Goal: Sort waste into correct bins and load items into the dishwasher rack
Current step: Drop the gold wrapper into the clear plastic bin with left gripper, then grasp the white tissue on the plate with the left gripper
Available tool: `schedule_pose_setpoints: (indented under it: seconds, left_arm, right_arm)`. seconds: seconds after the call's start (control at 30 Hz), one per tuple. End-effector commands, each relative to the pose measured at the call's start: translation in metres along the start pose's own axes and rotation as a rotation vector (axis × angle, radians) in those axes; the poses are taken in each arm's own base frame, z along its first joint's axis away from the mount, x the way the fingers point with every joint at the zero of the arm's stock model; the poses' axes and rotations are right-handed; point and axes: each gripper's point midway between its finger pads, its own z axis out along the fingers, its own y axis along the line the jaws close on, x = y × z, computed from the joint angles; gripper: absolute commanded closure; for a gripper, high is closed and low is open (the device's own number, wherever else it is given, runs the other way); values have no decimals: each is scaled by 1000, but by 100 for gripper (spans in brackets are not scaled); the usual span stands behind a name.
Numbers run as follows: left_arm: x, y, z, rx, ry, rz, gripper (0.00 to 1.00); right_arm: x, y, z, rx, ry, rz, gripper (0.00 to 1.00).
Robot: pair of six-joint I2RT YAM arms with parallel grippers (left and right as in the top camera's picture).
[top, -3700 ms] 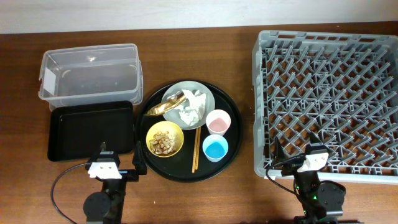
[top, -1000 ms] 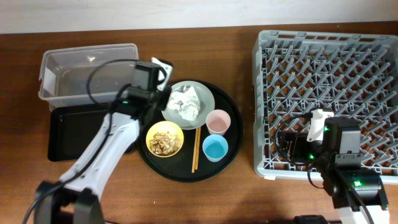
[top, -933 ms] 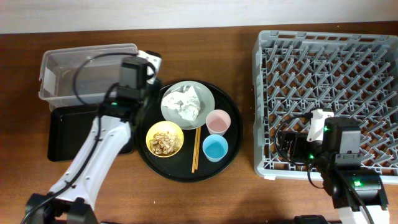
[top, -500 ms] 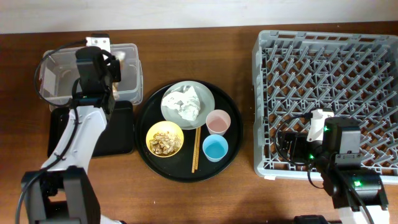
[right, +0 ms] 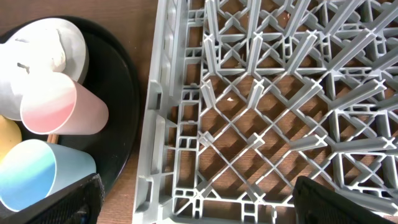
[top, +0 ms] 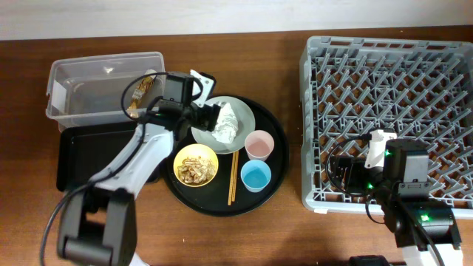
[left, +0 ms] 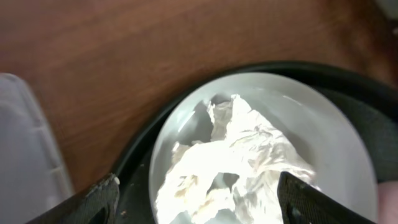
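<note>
Our tally
We count one dishwasher rack (top: 384, 52), one clear tub (top: 74, 81), one black rectangular tray (top: 85, 159), one round black tray (top: 222, 205), one plate (top: 246, 117), one yellow bowl (top: 178, 165), two cups (pink cup (top: 259, 145), light-blue cup (top: 256, 176)), two chopsticks (top: 233, 181), one gold wrapper (top: 140, 94), one napkin heap (top: 225, 125).

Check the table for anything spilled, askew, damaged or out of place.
Nothing stands out. The gold wrapper lies inside the clear tub, the crumpled napkin sits on the plate, the scraps are contained in the yellow bowl, and the pink cup and blue cup stand upright on the round tray.
</note>
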Motion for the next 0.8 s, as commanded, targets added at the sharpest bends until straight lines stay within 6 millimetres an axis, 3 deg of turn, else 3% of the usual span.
schedule_pose_setpoints:
  seconds: [0.0, 0.1, 0.13, 0.17, 0.2, 0.23, 0.3, 0.4, 0.5, 0.57, 0.63, 0.77]
  left_arm:
    - [23, -3, 35, 23, 58, 1, 19]
    - [40, 2, 49, -5, 109, -1, 22]
    - [47, 3, 53, -12, 131, -3, 28]
    - [51, 3, 55, -10, 144, -4, 38]
    - [61, 1, 57, -4, 179, -6, 65]
    - [62, 1, 56, -3, 185, -7, 81]
    - [63, 1, 56, -3, 187, -7, 100]
    - [42, 4, 37, -14, 134, -6, 100]
    - [7, 11, -7, -46, 34, -5, 100]
    - [-6, 26, -34, -126, -4, -7, 100]
    - [-19, 54, -60, -247, -51, -29, 100]
    - [-25, 98, -78, -341, -106, -93, 100]
  right_arm:
    - [-6, 3, -6, -9, -18, -5, 2]
    - [-6, 3, -6, -8, -17, -5, 2]
    - [-6, 3, -6, -8, -17, -5, 2]
    - [-6, 3, -6, -8, -17, -5, 2]
    - [-6, 3, -6, -8, -17, -5, 2]
    - [-6, 3, -6, -8, -17, -5, 2]
    - [-6, 3, -6, -8, -17, -5, 2]
    - [-6, 3, -6, -8, -17, -5, 2]
    - [-6, 3, -6, -8, -17, -5, 2]
    - [-6, 3, -6, -8, -17, -5, 2]
    - [-6, 3, -6, -8, -17, -5, 2]
    - [-6, 3, -6, -8, -17, -5, 2]
